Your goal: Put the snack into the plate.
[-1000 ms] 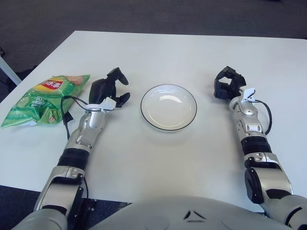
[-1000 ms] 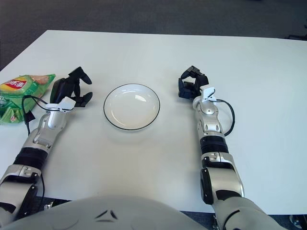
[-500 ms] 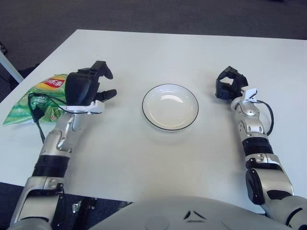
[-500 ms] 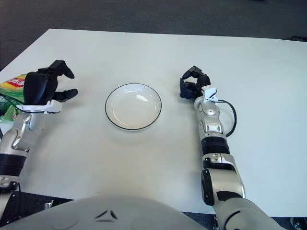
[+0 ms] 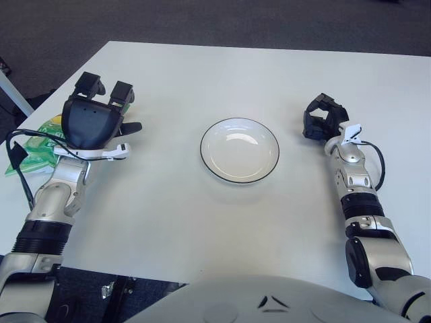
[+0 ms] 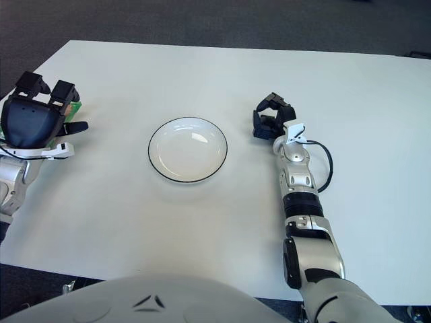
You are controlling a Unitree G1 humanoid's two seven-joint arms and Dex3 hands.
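1. Left hand (image 5: pixel 94 118) is raised over the left side of the table, back of the hand toward the camera, fingers released and spread, pointing toward the far edge; it holds nothing.
2. Its forearm runs down to the near left corner, silver segments with black joints, and a black cable loops off the wrist.
3. Snack bag (image 5: pixel 32 149) lies flat on the table at the far left, mostly hidden under and behind the left hand and wrist; only a strip of green foil shows. Whether the hand touches it I cannot tell.
4. Right hand (image 5: pixel 320 119) shows to the right of the plate, fingers clenched inward on nothing, forearm stretching back toward the near right edge.
5. Plate (image 5: pixel 205 157) sits at the middle of the table between the two hands, well apart from the snack bag. Nothing lies in it.
6. Table (image 5: pixel 222 74) is white, smooth and matt, with squared edges; dark grey carpet floor (image 5: pixel 202 20) shows beyond the far edge.
7. Plate is round, shallow, glossy white with a thin dark rim line. Hands are black, hard-shelled; a white clip shows at each wrist. The bag is crinkled, shiny green.
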